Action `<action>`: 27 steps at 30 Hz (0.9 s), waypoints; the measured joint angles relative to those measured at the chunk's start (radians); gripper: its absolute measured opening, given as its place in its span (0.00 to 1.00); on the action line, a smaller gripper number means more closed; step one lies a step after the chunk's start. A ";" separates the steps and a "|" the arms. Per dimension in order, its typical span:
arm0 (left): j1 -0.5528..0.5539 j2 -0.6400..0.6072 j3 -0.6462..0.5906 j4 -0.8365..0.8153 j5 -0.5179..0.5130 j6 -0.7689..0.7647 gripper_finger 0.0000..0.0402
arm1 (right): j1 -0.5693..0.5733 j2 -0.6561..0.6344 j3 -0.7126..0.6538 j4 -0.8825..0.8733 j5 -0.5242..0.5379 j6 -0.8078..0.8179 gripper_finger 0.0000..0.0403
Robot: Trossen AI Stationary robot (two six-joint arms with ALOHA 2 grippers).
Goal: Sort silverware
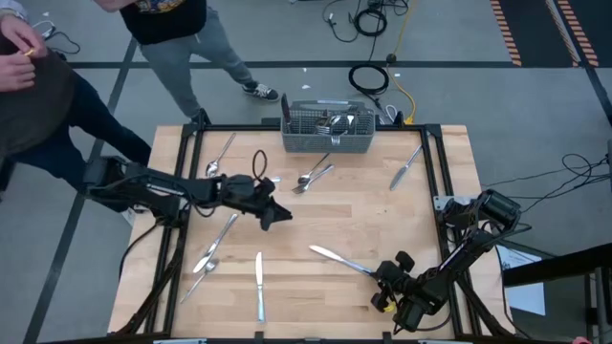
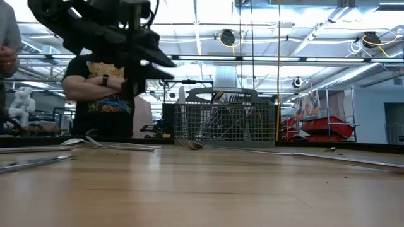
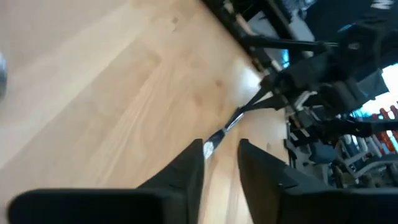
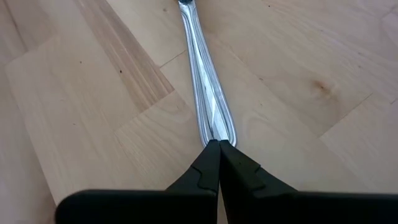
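Right gripper [image 4: 217,155] pressed together on the handle end of a piece of silverware [image 4: 205,93] flat on the table [image 1: 363,220], near the front right corner. Left gripper [image 3: 221,158] spread, empty, raised over the table's middle left. Elsewhere, loose silverware scattered on the wood; more inside the wire basket [image 1: 328,134] at the far edge.

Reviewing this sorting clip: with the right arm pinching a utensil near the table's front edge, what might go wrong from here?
1. The right gripper pinches only the very tip of the utensil's handle, which lies flat on the table; on lifting, it may pivot or slip out.
2. The left gripper hovers mid-table, empty, jaws slightly apart. If both arms head for the basket, they may crowd each other.
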 joint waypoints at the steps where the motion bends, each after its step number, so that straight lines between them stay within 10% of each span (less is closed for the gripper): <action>1: 0.000 0.015 0.000 0.000 0.000 -0.012 0.30 | 0.000 0.000 0.000 0.000 0.000 0.000 0.00; 27: -0.041 0.381 0.000 0.273 0.096 -0.555 0.42 | -0.003 0.002 -0.002 -0.012 0.025 -0.004 0.00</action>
